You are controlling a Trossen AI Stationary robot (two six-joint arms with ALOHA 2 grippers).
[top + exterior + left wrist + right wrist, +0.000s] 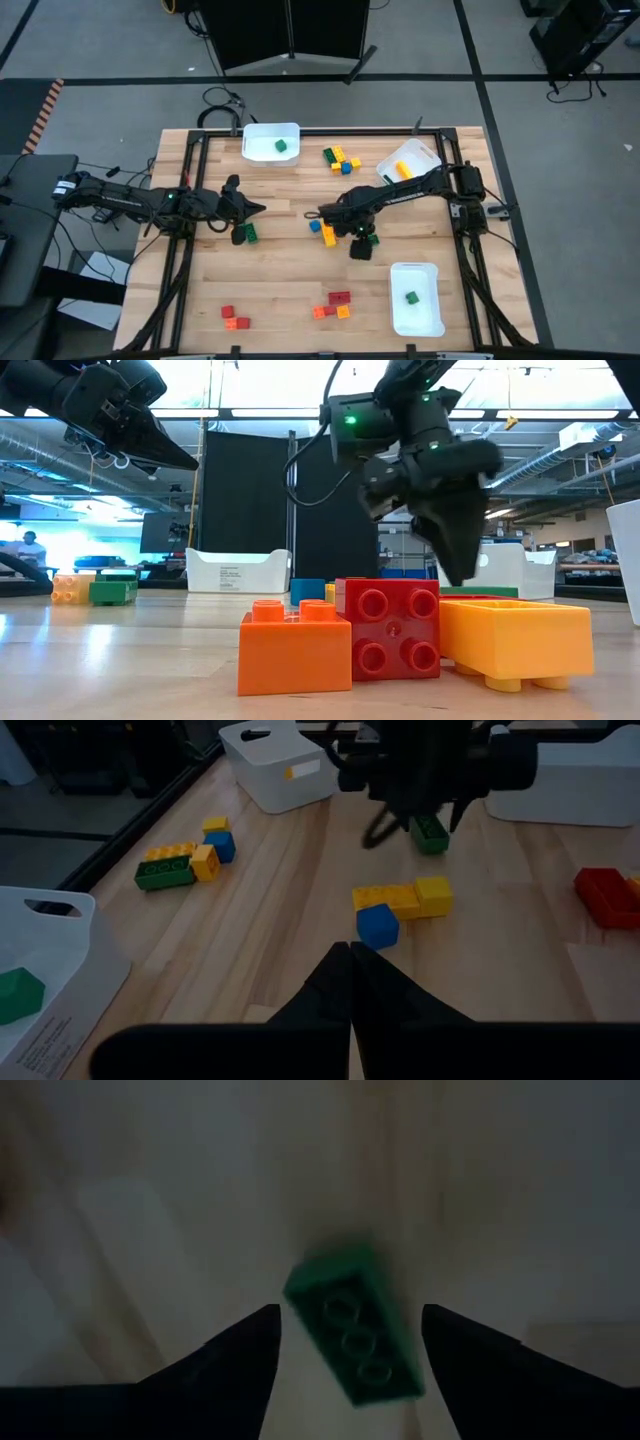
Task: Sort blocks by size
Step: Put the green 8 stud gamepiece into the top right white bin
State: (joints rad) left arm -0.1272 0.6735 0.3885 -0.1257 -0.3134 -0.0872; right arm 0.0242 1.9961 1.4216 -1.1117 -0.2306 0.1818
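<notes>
A long green block (pixel 352 1330) lies on the wooden surface (pixel 280 280) near its middle, studs down, between the right pincer's (pixel 350 1342) two dark fingers, which stand apart on either side of it without touching it; this pincer (pixel 362 240) points down over the block (pixel 372 239). Just beside the green block sit a blue block (pixel 377 926) and a yellow block (pixel 405 898), touching each other. Farther from it, toward the back edge, a cluster of yellow, green and blue blocks (pixel 342 159) lies between two white bins, one (pixel 262 140) holding a green block (pixel 282 146), the other (pixel 420 155) tilted and holding orange and yellow pieces. Toward the front edge lie red and orange blocks (pixel 334 304), another red and orange pair (pixel 234 318), and a third white bin (pixel 428 318) with one green block (pixel 411 297) inside. To the left of the long green block, the left pincer (pixel 252 208) hangs above the surface with its fingers pressed together, empty, close to a yellow and green pair of blocks (pixel 245 233).
</notes>
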